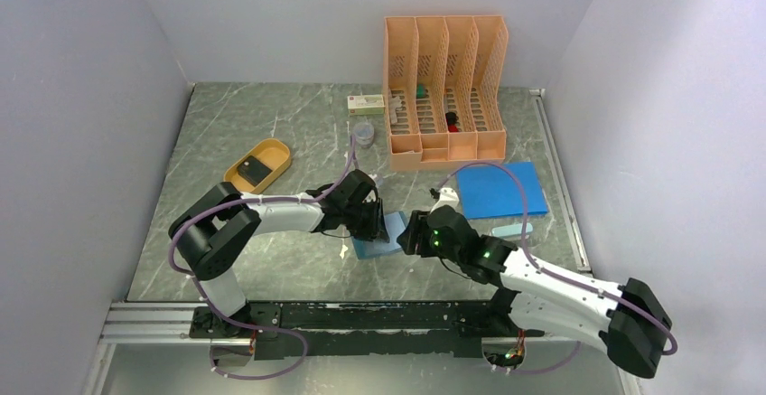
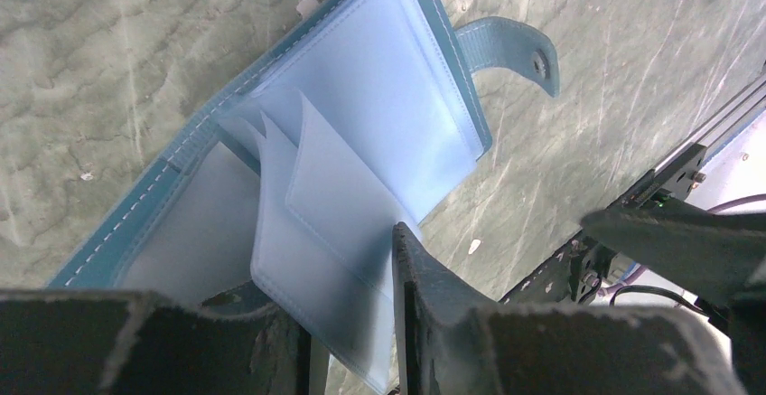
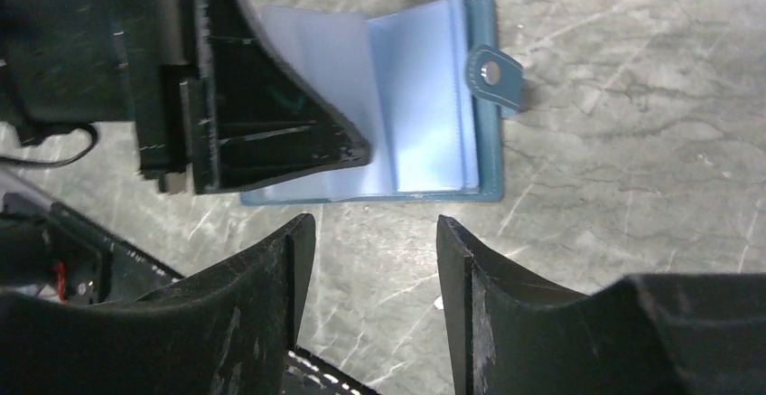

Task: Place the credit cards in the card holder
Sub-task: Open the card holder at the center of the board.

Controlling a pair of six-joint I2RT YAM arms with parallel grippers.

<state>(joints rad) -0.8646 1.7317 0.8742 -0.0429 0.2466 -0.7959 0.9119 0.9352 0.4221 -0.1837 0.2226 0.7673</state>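
Observation:
The teal card holder (image 1: 378,246) lies open on the table between both grippers, its clear pockets (image 2: 397,79) fanned up and its snap tab (image 3: 495,74) sticking out. My left gripper (image 1: 370,214) is over it with its jaws partly apart. One clear pocket leaf (image 2: 325,232) stands between the fingers (image 2: 425,296). My right gripper (image 3: 368,223) is open and empty, just off the holder's near edge (image 3: 425,115). One dark credit card (image 1: 256,171) lies in the orange oval tray (image 1: 237,176) at the left. No card is at the holder.
An orange file organizer (image 1: 445,88) stands at the back. To the left of it are a white box (image 1: 366,103) and a small cup (image 1: 363,133). A flat bright-blue sheet (image 1: 501,189) lies at the right, with a pale blue item (image 1: 510,230) below it.

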